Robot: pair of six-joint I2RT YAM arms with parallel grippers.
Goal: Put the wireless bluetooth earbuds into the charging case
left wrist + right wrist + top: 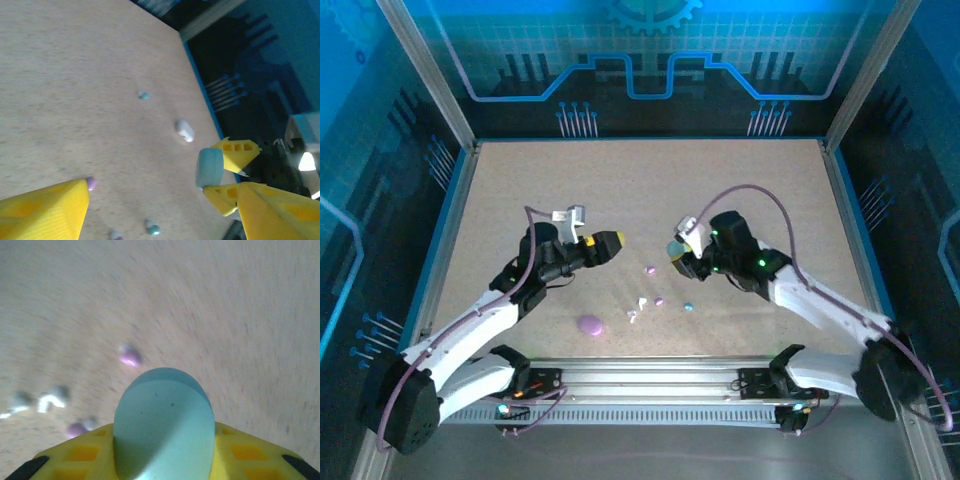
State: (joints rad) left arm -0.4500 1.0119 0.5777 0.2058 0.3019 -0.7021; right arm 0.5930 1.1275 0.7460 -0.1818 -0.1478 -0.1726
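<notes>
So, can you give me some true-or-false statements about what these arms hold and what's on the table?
1. The right gripper clamps a light blue case. True.
2. The purple case sits in the left gripper. False: it lies on the table; that gripper is open and empty.
3. Small earbuds lie loose on the table. True.
4. Every loose bud is white. False: there are a pink bud and a blue bud too.
</notes>
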